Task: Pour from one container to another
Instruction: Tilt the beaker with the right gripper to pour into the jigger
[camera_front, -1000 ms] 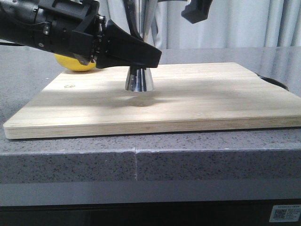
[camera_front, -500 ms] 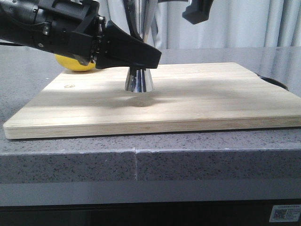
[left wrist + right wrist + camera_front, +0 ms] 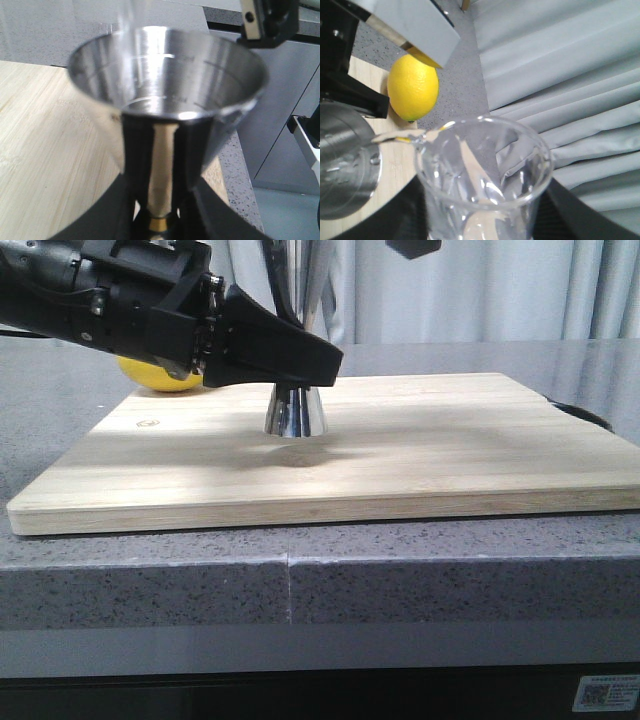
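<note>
Colours on the board

Shiny steel jigger (image 3: 295, 410) with gold waist band is showing at 12 o'clock on the pale striped-grain cutting board (image 3: 400, 455); yellow lemon (image 3: 413, 87); speckled grey counter (image 3: 300, 585).

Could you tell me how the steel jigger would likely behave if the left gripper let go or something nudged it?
The jigger would probably tip easily: it is tall with a narrow waist and small foot on the cutting board. Its polished steel looks slippery, so the left gripper likely needs a firm hold. It seems rigid.
</note>
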